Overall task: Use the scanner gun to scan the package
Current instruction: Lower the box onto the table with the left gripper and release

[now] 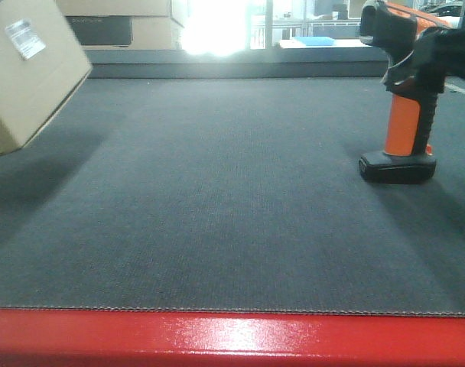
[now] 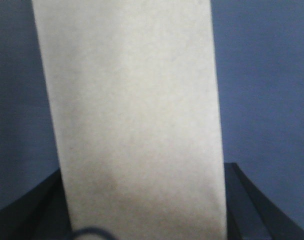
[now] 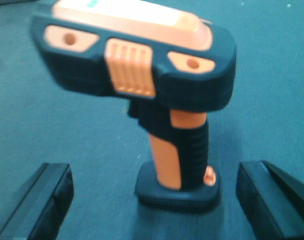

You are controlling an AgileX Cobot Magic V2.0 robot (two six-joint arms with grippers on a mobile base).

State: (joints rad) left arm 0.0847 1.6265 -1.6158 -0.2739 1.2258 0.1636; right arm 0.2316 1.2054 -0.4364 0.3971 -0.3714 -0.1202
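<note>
— Left end effector (image 2: 144,220)?
— Clamped on my cardboard package (image 1: 26,69), tilted, far left.
— Right end effector (image 3: 154,197)?
— Fingers apart, straddling the scanner gun (image 1: 401,115) upright on the worktop (image 1: 217,206), far right.

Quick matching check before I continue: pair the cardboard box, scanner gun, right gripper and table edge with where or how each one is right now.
Things:
1. cardboard box
2. scanner gun
3. right gripper
4. table edge

States:
A. open, fingers either side of the handle
B. red
C. tilted, lifted off the mat
D. standing upright on its base

Pairs: 1-C, 2-D, 3-A, 4-B
</note>
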